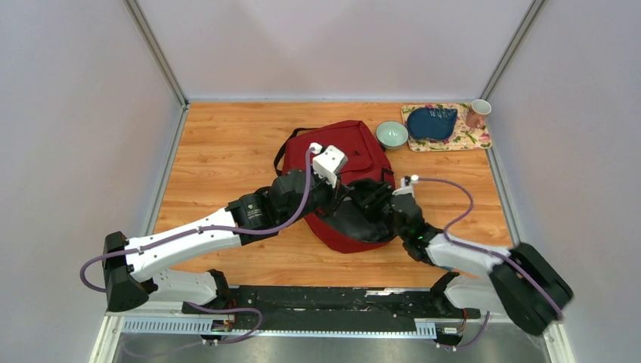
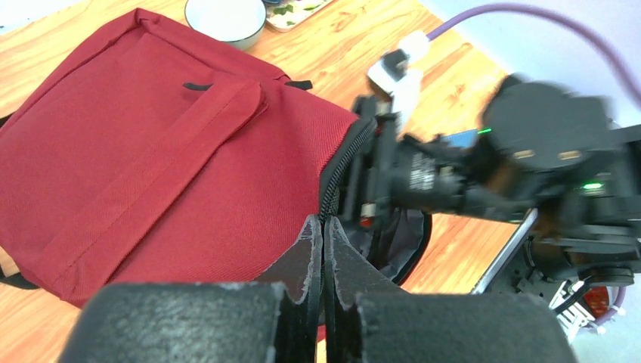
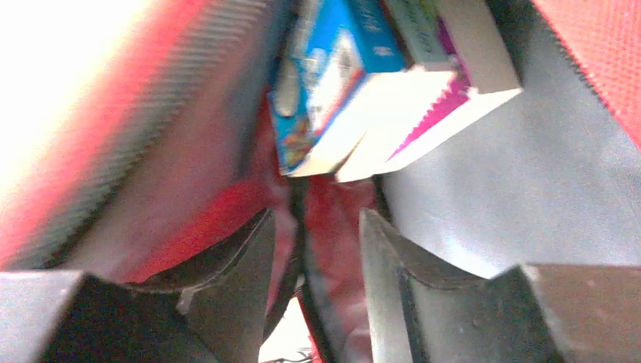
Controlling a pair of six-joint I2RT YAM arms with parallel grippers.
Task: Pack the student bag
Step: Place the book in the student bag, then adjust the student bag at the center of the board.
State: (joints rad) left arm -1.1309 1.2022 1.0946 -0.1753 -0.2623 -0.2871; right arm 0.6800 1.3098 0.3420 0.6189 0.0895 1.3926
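Top external view gives us the white-walled booth and the wooden table (image 1: pixel 227 144), with the student bag (image 1: pixel 344 155) at centre and open wood to its left. Right wrist alone shows us inside the bag: three books (image 3: pixel 378 83) lie beyond the right gripper (image 3: pixel 317 249), its jaws apart. Left wrist shows the left gripper (image 2: pixel 323 234) pressed together at the bag's zipper rim. Far right sit a bowl (image 1: pixel 391 134) and a mug (image 1: pixel 477 113).

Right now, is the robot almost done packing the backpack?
Getting there. Done: books lie inside the student bag. In hand: the left gripper is shut on the bag's zipper edge, holding the mouth open. The right gripper is inside the bag with its jaws apart, not gripping the books. Left: the bag is unzipped, so pulling out and closing it probably remain.
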